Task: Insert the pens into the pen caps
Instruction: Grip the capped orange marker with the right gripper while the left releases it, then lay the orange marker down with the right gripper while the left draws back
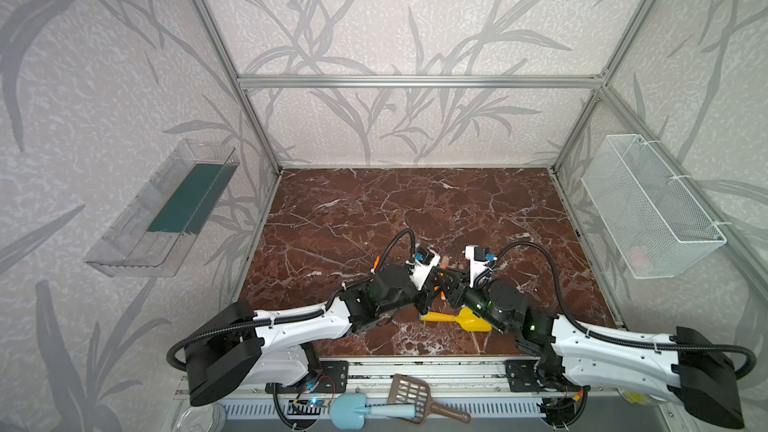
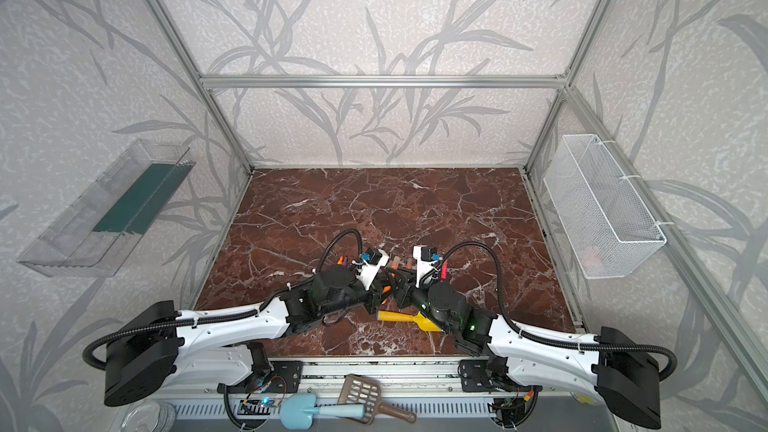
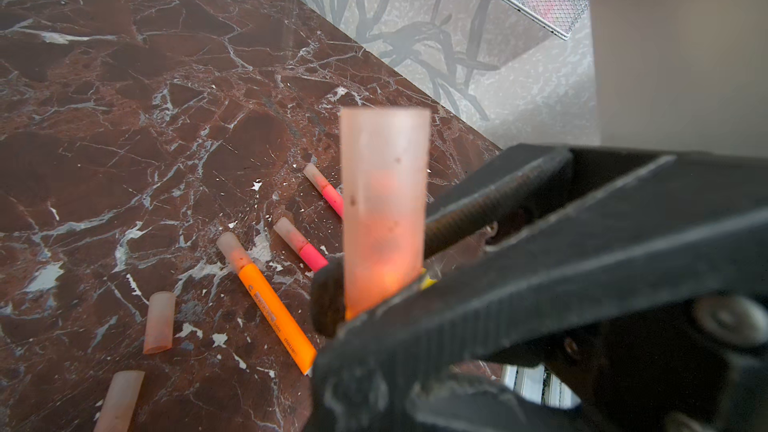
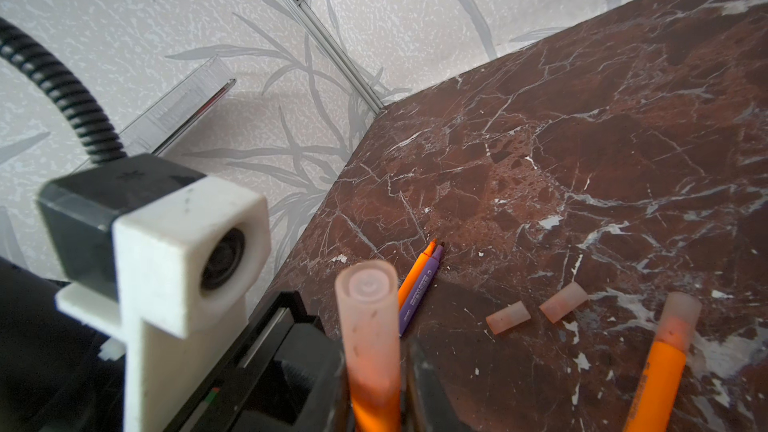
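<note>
Over the middle of the marble table both grippers meet on one orange pen (image 4: 374,409), upright with a pinkish pen cap (image 3: 384,209) over its tip. My left gripper (image 1: 434,281) and right gripper (image 4: 380,392) are both shut on it just below the cap. On the table lie a capped orange pen (image 3: 270,301), two capped red-pink pens (image 3: 301,245) (image 3: 326,189), and two loose caps (image 3: 159,322) (image 3: 120,398). An uncapped orange pen (image 4: 415,274) and a purple pen (image 4: 422,288) lie side by side near the left arm.
A yellow toy shovel (image 1: 453,320) lies under the right wrist. A white wire basket (image 1: 652,205) hangs on the right wall and a clear tray (image 1: 162,209) on the left wall. A blue shovel (image 1: 353,409) and brown scoop (image 1: 415,396) rest on the front rail.
</note>
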`<action>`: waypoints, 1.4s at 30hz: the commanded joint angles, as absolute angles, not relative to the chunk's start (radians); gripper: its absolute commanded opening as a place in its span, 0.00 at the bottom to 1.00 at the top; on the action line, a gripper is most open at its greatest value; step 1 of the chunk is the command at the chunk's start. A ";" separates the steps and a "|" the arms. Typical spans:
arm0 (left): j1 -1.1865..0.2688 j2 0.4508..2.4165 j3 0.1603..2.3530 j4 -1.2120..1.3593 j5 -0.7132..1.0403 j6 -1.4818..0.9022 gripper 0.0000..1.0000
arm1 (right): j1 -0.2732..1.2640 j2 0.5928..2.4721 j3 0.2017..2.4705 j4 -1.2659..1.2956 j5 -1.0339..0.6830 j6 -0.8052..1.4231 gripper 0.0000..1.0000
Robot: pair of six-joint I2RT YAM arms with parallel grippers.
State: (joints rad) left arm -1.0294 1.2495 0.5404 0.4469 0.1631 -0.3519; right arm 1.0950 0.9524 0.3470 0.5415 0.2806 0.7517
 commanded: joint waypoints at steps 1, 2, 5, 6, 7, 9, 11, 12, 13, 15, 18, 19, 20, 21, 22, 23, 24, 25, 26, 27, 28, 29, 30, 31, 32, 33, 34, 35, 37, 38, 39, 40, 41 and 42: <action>-1.036 1.242 0.547 0.552 0.188 -0.359 0.00 | 1.103 0.982 0.349 0.509 0.270 0.739 0.16; -1.037 1.245 0.545 0.557 0.189 -0.359 0.00 | 1.103 0.987 0.347 0.513 0.274 0.740 0.14; -1.037 1.250 0.537 0.559 0.186 -0.359 0.16 | 1.103 0.992 0.349 0.487 0.323 0.748 0.10; -1.036 1.249 0.538 0.548 0.175 -0.360 0.24 | 1.102 0.992 0.355 0.464 0.352 0.749 0.10; -1.037 1.246 0.541 0.524 0.153 -0.361 0.34 | 1.098 0.990 0.366 0.426 0.374 0.744 0.09; -1.035 1.246 0.545 0.478 0.103 -0.362 0.48 | 1.075 0.982 0.402 0.307 0.395 0.737 0.08; -1.033 1.251 0.545 0.437 0.056 -0.360 0.55 | 1.041 0.982 0.418 0.227 0.399 0.719 0.07; -1.030 1.255 0.543 0.420 0.030 -0.361 0.57 | 1.005 0.983 0.423 0.187 0.389 0.713 0.06; -1.025 1.258 0.539 0.407 0.009 -0.367 0.59 | 0.962 0.985 0.428 0.146 0.362 0.714 0.05; -1.007 1.264 0.534 0.382 -0.011 -0.383 0.62 | 0.886 0.987 0.431 0.085 0.303 0.716 0.04; -0.961 1.268 0.526 0.352 -0.014 -0.401 0.64 | 0.793 1.016 0.449 0.016 0.223 0.697 0.03; -0.941 1.266 0.520 0.347 -0.021 -0.407 0.64 | 0.779 1.041 0.463 -0.003 0.217 0.681 0.03; -0.925 1.265 0.515 0.347 -0.031 -0.415 0.65 | 0.773 1.067 0.478 -0.020 0.218 0.666 0.03; -0.903 1.265 0.505 0.344 -0.041 -0.426 0.66 | 0.767 1.102 0.497 -0.036 0.218 0.655 0.03; -0.883 1.263 0.499 0.342 -0.044 -0.435 0.66 | 0.760 1.145 0.514 -0.043 0.210 0.646 0.03; -0.868 1.263 0.493 0.338 -0.044 -0.441 0.66 | 0.753 1.184 0.529 -0.044 0.197 0.644 0.02; -0.852 1.260 0.491 0.324 -0.048 -0.444 0.66 | 0.744 1.228 0.548 -0.042 0.178 0.643 0.00; -0.842 1.255 0.494 0.303 -0.054 -0.444 0.66 | 0.734 1.276 0.566 -0.034 0.156 0.643 0.00; -0.838 1.249 0.497 0.286 -0.060 -0.440 0.66 | 0.730 1.315 0.582 -0.030 0.139 0.643 0.00; -0.837 1.241 0.497 0.271 -0.071 -0.435 0.66 | 0.724 1.360 0.604 -0.034 0.119 0.643 0.00; -0.836 1.232 0.492 0.265 -0.082 -0.431 0.66 | 0.715 1.401 0.631 -0.052 0.100 0.610 0.00; -0.835 1.220 0.483 0.269 -0.092 -0.429 0.67 | 0.706 1.437 0.657 -0.071 0.080 0.605 0.00; -0.834 1.212 0.474 0.272 -0.099 -0.428 0.67 | 0.702 1.466 0.672 -0.072 0.070 0.602 0.00; -0.833 1.202 0.465 0.276 -0.103 -0.428 0.68 | 0.698 1.492 0.682 -0.066 0.061 0.601 0.00; -0.833 1.193 0.460 0.274 -0.106 -0.427 0.68 | 0.695 1.521 0.692 -0.062 0.054 0.601 0.00; -0.831 1.186 0.461 0.267 -0.109 -0.423 0.68 | 0.692 1.544 0.702 -0.061 0.050 0.601 0.00; -0.830 1.178 0.465 0.249 -0.114 -0.418 0.68 | 0.689 1.568 0.714 -0.065 0.041 0.601 0.00; -0.828 1.171 0.470 0.232 -0.125 -0.414 0.68 | 0.689 1.588 0.725 -0.071 0.036 0.600 0.00; -0.826 1.156 0.467 0.216 -0.150 -0.409 0.68 | 0.686 1.628 0.749 -0.087 0.035 0.600 0.00; -0.825 1.148 0.460 0.216 -0.161 -0.409 0.68 | 0.684 1.646 0.759 -0.096 0.040 0.602 0.00; -0.823 1.141 0.454 0.216 -0.167 -0.409 0.69 | 0.683 1.655 0.765 -0.101 0.047 0.606 0.00; -0.821 1.133 0.448 0.218 -0.167 -0.410 0.69 | 0.682 1.664 0.766 -0.104 0.058 0.611 0.00; -0.818 1.123 0.442 0.216 -0.167 -0.411 0.69 | 0.681 1.668 0.765 -0.108 0.071 0.616 0.00; -0.818 1.115 0.442 0.210 -0.166 -0.411 0.69 | 0.679 1.669 0.765 -0.110 0.080 0.620 0.00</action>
